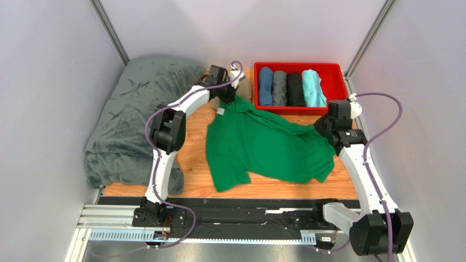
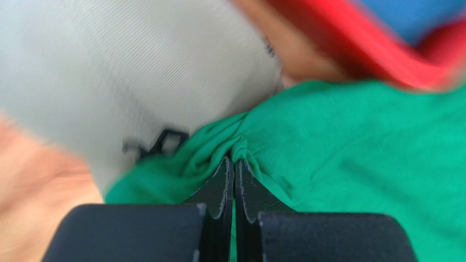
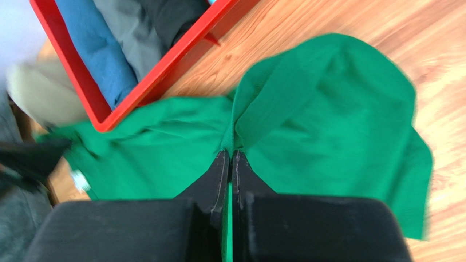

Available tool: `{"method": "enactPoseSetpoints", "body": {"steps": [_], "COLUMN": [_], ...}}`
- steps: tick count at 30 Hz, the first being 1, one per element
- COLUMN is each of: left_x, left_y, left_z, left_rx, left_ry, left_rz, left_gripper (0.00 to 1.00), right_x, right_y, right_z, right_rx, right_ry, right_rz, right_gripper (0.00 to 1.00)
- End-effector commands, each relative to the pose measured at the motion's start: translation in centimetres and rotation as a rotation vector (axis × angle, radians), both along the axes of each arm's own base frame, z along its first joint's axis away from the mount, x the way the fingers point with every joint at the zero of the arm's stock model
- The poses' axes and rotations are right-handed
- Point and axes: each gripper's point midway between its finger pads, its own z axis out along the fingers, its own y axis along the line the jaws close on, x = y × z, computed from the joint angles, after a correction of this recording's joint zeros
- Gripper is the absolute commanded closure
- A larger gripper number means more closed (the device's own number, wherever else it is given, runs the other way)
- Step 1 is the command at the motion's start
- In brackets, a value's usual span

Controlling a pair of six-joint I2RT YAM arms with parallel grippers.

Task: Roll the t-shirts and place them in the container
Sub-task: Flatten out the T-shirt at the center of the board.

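Observation:
A bright green t-shirt [image 1: 262, 147] lies crumpled and partly spread on the wooden table. My left gripper [image 1: 226, 99] is shut on a pinch of fabric at its far left corner; the wrist view shows the cloth bunched between the fingertips [image 2: 235, 161]. My right gripper [image 1: 322, 129] is shut on the shirt's right edge, with green cloth [image 3: 328, 109] caught between its tips [image 3: 230, 155]. Rolled blue [image 1: 265, 86], grey [image 1: 279, 87], black [image 1: 296, 89] and turquoise [image 1: 313, 87] t-shirts lie side by side in a red bin [image 1: 298, 65].
A big dark-grey blanket [image 1: 137, 109] fills the left side of the table. A tan cap [image 2: 137, 71] sits just beyond the left gripper, beside the bin's corner [image 2: 383, 49]. Walls close in on three sides. The bin's near rim [image 3: 164, 82] lies close to the shirt.

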Motion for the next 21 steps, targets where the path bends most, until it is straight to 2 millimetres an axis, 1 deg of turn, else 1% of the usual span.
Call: {"method": "enactPoseSetpoints", "body": {"steps": [1, 2, 4, 5, 6, 7, 8, 9, 10, 11, 12, 13, 14, 15, 16, 17, 18, 19, 20, 21], "left_x": [4.2, 4.4, 4.0, 3.6, 2.6, 1.9, 0.9, -0.3, -1.1, -2.4, -3.6, -4.3, -6.0, -6.9, -8.3, -9.2, -9.9, -10.8, -11.2, -11.5], "left_y": [2.0, 2.1, 2.4, 2.6, 2.9, 3.0, 3.4, 3.9, 4.4, 5.2, 5.9, 6.5, 7.7, 8.3, 9.3, 10.3, 10.8, 11.9, 12.5, 13.0], "left_z": [3.0, 3.9, 5.3, 7.7, 7.4, 8.2, 11.4, 10.8, 11.7, 14.9, 14.6, 15.6, 17.8, 19.0, 22.2, 23.3, 24.9, 27.5, 29.8, 31.2], "left_rx": [-0.012, -0.022, -0.038, -0.057, -0.052, -0.060, -0.071, -0.056, -0.051, -0.058, -0.044, -0.039, -0.044, -0.045, -0.061, -0.058, -0.061, -0.053, -0.056, -0.053], "left_ry": [-0.054, -0.063, -0.065, -0.096, -0.077, -0.083, -0.136, -0.117, -0.128, -0.182, -0.167, -0.180, -0.197, -0.212, -0.267, -0.273, -0.305, -0.369, -0.415, -0.447], "left_rz": [0.114, 0.120, 0.116, 0.110, 0.105, 0.091, 0.079, 0.074, 0.072, 0.067, 0.071, 0.074, 0.084, 0.090, 0.100, 0.112, 0.120, 0.148, 0.160, 0.174], "left_gripper": [1.00, 1.00, 1.00, 1.00, 1.00, 1.00, 1.00, 1.00, 1.00, 1.00, 1.00, 1.00, 1.00, 1.00, 1.00, 1.00, 1.00, 1.00, 1.00, 1.00], "right_x": [2.4, 2.4, 2.2, 1.9, 1.6, 1.4, 0.8, 0.6, 0.2, -0.4, -0.7, -1.0, -1.4, -1.5, -1.7, -1.9, -1.8, -1.9, -1.8, -0.7], "right_y": [0.7, 0.6, 0.3, 0.1, -0.4, -0.6, -0.9, -1.4, -1.7, -2.1, -2.4, -2.7, -3.0, -3.2, -3.5, -3.9, -4.2, -4.4, -4.8, -4.9], "right_z": [3.1, 3.3, 3.8, 4.3, 4.6, 5.1, 5.9, 6.9, 7.8, 8.4, 10.1, 10.9, 11.4, 13.6, 14.7, 15.9, 17.0, 20.0, 21.3, 21.7], "right_rx": [-0.007, -0.010, -0.028, -0.036, -0.054, -0.062, -0.070, -0.086, -0.095, -0.104, -0.114, -0.118, -0.124, -0.120, -0.124, -0.124, -0.126, -0.123, -0.131, -0.132], "right_ry": [-0.099, -0.099, -0.102, -0.106, -0.109, -0.115, -0.132, -0.152, -0.168, -0.172, -0.203, -0.213, -0.211, -0.257, -0.273, -0.291, -0.310, -0.375, -0.395, -0.391], "right_rz": [0.011, 0.008, -0.001, -0.005, -0.022, -0.031, -0.042, -0.062, -0.072, -0.086, -0.101, -0.108, -0.116, -0.123, -0.127, -0.142, -0.151, -0.158, -0.173, -0.176], "right_gripper": [1.00, 1.00, 1.00, 1.00, 1.00, 1.00, 1.00, 1.00, 1.00, 1.00, 1.00, 1.00, 1.00, 1.00, 1.00, 1.00, 1.00, 1.00, 1.00, 1.00]}}
